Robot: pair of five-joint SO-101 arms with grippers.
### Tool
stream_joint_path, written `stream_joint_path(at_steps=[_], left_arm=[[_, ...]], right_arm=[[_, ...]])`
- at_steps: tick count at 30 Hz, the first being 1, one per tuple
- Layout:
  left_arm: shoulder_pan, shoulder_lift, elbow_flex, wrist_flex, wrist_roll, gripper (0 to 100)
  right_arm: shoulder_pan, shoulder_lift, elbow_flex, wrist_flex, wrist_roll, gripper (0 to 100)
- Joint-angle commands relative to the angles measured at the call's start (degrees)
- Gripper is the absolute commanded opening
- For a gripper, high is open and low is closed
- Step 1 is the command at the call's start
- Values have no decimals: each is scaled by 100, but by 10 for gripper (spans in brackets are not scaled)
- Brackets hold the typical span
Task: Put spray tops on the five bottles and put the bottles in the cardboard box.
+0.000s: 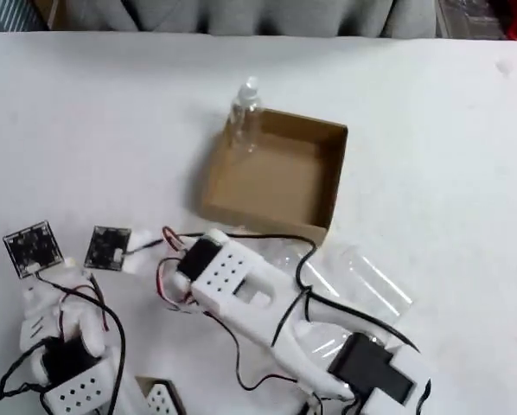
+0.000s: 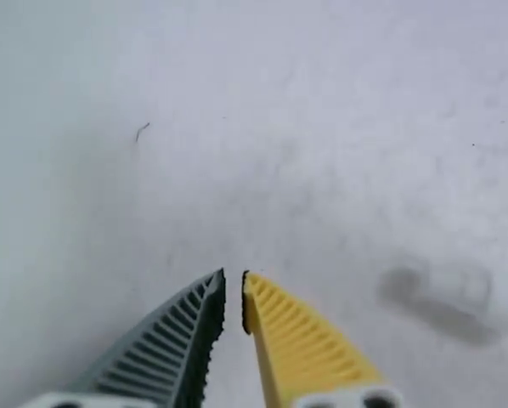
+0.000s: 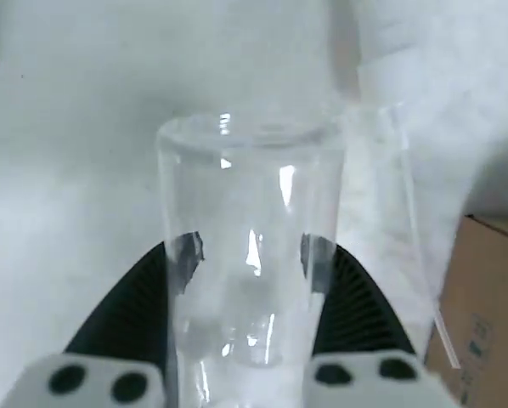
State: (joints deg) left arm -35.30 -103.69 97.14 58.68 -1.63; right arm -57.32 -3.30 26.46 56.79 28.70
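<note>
The cardboard box (image 1: 328,186) sits open in the middle of the table. A clear bottle with a spray top (image 1: 245,111) stands at its far left corner. My right gripper (image 3: 252,246) is shut on a clear bottle without a top (image 3: 254,195), its black fingers (image 3: 135,297) on both sides of it. Behind it lies a second clear bottle (image 3: 386,187), and the box (image 3: 492,314) is at the edge. The right arm (image 1: 232,277) lies in front of the box. My left gripper (image 2: 234,293) hovers over bare table, shut on nothing.
Clear bottles (image 1: 362,281) lie on the table by the box's near right corner, partly under the right arm. Two small black square boards (image 1: 34,246) (image 1: 110,248) with wires at the near left are the wrist cameras, one on each arm (image 1: 60,363).
</note>
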Motion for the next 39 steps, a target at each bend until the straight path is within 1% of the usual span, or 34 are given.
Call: stream_joint_path(at_steps=[1,5,7,9,11,14,16,20,24,27,30,35,37,39], left_arm=[[-57,-22,-18,-9,-62,42],[-57,-22,-18,9,-62,42],[-57,-22,-18,9,-62,42],[-57,-22,-18,9,-62,42],[-57,-22,-18,9,-62,42],[-57,-22,-18,9,-62,42],[-57,-22,-18,9,-62,42],[-57,-22,-18,9,-62,42],[-57,-22,-18,18,-62,41],[-57,-22,-18,18,-62,41],[-57,-22,-18,18,-62,41],[-57,-22,-18,26,-62,39],[-57,-22,-18,26,-62,39],[-57,-22,-18,26,-62,39]], right_arm=[[13,-40,-229,-40,53,86],[163,-66,-273,-40,53,238],[233,-75,-273,-22,53,270],[303,-84,-299,119,62,272],[365,-136,-466,497,79,272],[470,-365,-677,1059,343,272],[479,-585,-721,1279,378,272],[488,-1226,-721,1771,413,272],[497,-1938,-703,2510,413,272],[681,-2396,-695,3055,396,271],[1103,-2774,-624,3565,369,225],[2053,-3468,-290,4110,369,78],[2607,-3749,35,4092,369,21],[3275,-3987,422,3969,369,19]])
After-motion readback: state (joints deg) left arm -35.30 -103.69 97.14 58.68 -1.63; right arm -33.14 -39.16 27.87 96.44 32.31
